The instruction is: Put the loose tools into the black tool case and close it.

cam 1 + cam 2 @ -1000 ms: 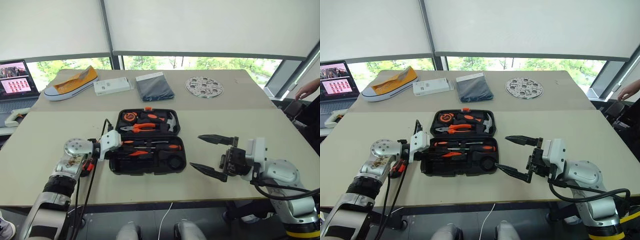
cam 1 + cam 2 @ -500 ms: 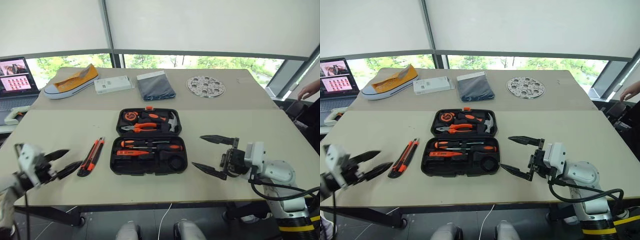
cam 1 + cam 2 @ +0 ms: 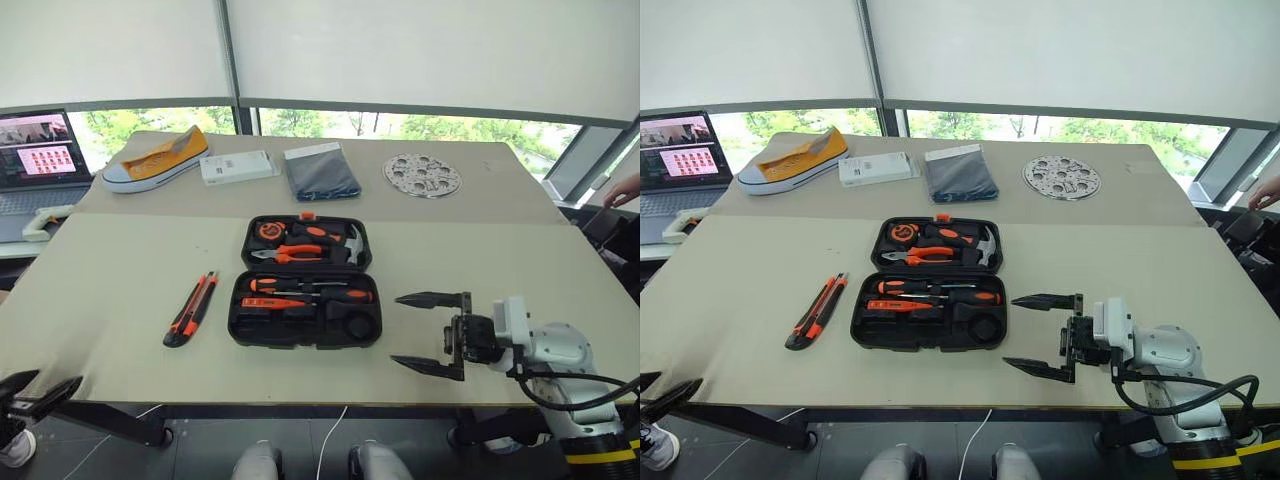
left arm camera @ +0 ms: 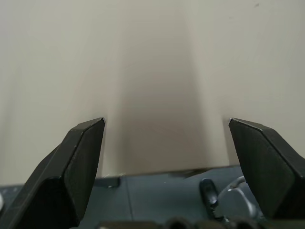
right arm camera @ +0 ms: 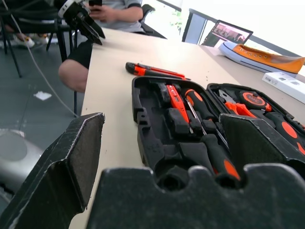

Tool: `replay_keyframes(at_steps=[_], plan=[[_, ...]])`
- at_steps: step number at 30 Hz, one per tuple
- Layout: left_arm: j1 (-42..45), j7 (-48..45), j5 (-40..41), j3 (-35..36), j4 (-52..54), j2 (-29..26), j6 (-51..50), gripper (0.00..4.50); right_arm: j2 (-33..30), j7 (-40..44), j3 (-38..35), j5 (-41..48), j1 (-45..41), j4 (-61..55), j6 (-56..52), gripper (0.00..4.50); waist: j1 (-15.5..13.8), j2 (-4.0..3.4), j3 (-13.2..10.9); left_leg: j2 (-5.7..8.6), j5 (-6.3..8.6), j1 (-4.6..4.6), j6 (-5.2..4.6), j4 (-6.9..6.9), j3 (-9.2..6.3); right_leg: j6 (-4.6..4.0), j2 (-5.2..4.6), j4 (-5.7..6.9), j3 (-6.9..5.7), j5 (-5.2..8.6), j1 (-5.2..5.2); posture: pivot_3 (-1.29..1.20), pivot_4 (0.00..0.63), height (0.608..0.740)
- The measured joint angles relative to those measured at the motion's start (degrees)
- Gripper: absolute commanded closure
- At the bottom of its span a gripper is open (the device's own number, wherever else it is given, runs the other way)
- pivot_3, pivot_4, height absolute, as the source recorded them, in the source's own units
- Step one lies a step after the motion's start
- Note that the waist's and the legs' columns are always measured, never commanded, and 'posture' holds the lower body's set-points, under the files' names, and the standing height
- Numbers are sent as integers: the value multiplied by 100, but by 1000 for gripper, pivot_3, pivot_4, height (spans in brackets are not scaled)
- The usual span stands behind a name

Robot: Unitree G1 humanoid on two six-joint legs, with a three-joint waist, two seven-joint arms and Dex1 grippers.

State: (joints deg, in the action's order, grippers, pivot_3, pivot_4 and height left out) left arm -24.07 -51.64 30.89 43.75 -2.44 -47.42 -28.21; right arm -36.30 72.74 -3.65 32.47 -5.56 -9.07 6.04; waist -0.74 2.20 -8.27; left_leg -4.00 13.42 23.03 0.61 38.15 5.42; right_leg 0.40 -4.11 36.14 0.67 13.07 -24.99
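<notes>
A beige tabletop point(image 3: 110, 290) carries the black tool case point(image 3: 305, 283), lying open at its centre with the lid toward the far edge. The lid holds a hammer, pliers and tape measure; the near half holds screwdrivers point(image 3: 305, 296) in their recesses and a small dark tape roll point(image 3: 362, 326). Along the far edge sit a yellow sneaker point(image 3: 155, 160), a folded dark cloth point(image 3: 321, 173), a white box point(image 3: 238, 166) and a perforated metal disc point(image 3: 422, 176). An orange-and-black utility knife point(image 3: 191, 308) lies on the tabletop just left of the case. The right hand point(image 3: 430, 332) hovers near the front edge, right of the case, fingers spread wide and empty. The left hand point(image 3: 30, 395) hangs off the front left corner, fingers spread, holding nothing.
</notes>
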Motion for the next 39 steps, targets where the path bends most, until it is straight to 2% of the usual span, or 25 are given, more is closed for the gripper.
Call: replay_keyframes(at_steps=[3, 6, 9, 14, 21, 24, 25, 26, 27, 28, 30, 35, 39], plan=[[464, 604, 365, -167, 1011, -40, -1076, 34, 0, -132, -80, 33, -2, -47, -68, 0, -11, 1, 1, 11, -2, 10, -3, 0, 2, 1, -5, 1, 2, -5, 6, 0, 150, 740], [1137, 1292, 789, -512, 1896, -4, -1977, 34, 4, -208, -111, 33, 25, -75, -120, 0, 7, 2, 1, 22, -27, 11, -45, 0, 1, 24, 2, 1, 6, -32, 27, 0, 150, 740], [1627, 1933, 889, -906, 2352, 152, -2526, 34, 11, -251, -123, 34, 62, -120, -154, 0, 53, 2, 1, 19, -27, 8, -46, -3, 0, 24, 16, -1, 13, -36, 29, 0, 150, 740], [2142, 2901, 672, -1684, 2447, 578, -3051, 34, 95, -338, -124, 31, 104, -182, -187, 0, 107, 5, 0, 10, -27, 9, -46, -10, -14, 18, 45, -2, 21, -34, 30, 0, 150, 740], [2958, 3225, 67, -2703, 1920, 824, -2949, 34, 212, -575, -111, 17, 115, -309, -232, 0, 58, 8, -3, 13, -29, -23, -44, -9, -21, 15, 51, -2, 22, -36, 63, 0, 150, 740], [3163, 3180, -148, -2955, 1723, 825, -2804, 789, 203, -586, -111, 18, 156, -396, -276, 0, 35, 6, -3, 12, -29, -25, -44, -9, -21, 15, 51, -2, 24, -36, 63, 0, 150, 740], [3204, 3182, -201, -2980, 1665, 825, -2779, 1176, 190, -584, -112, 19, 171, -427, -281, 0, 26, 5, -3, 12, -29, -26, -44, -9, -21, 14, 51, -2, 24, -36, 64, 0, 150, 740], [3181, 3151, -289, -3041, 1638, 761, -2727, 1522, 171, -585, -112, 19, 173, -460, -293, 0, 23, 5, -3, 12, -29, -26, -44, -9, -21, 14, 51, -2, 24, -35, 64, 0, 150, 740], [3175, 3145, -303, -3050, 1634, 748, -2715, 1564, 168, -586, -112, 19, 173, -466, -295, 0, 22, 5, -3, 12, -29, -26, -44, -9, -21, 14, 51, -2, 25, -35, 63, 0, 150, 740], [3151, 3095, -380, -3080, 1611, 681, -2662, 2243, 140, -585, -113, 19, 175, -511, -298, 0, 21, 4, -3, 11, -29, -26, -44, -9, -21, 13, 51, -2, 25, -35, 63, 0, 150, 740], [3105, 2981, -480, -3082, 1494, 609, -2450, 2795, 131, -595, -114, 20, 184, -540, -311, 0, 19, 4, -2, 10, -28, -27, -44, -9, -20, 12, 51, -3, 25, -34, 63, 0, 150, 740], [3080, 1290, -198, -2979, 1009, 221, -1466, 2844, -39, -651, -151, 35, 322, -666, -538, 0, 12, 20, -13, 6, -28, -8, -44, -9, -20, -25, 51, -2, 20, -14, 44, 0, 150, 740], [3565, -536, -498, -3087, 390, -783, 210, 2844, -261, -660, -482, 64, 476, -716, -588, 0, -16, 24, -20, 8, -28, 6, -43, -9, -17, -31, 49, -10, 17, -11, 36, 0, 150, 740]])
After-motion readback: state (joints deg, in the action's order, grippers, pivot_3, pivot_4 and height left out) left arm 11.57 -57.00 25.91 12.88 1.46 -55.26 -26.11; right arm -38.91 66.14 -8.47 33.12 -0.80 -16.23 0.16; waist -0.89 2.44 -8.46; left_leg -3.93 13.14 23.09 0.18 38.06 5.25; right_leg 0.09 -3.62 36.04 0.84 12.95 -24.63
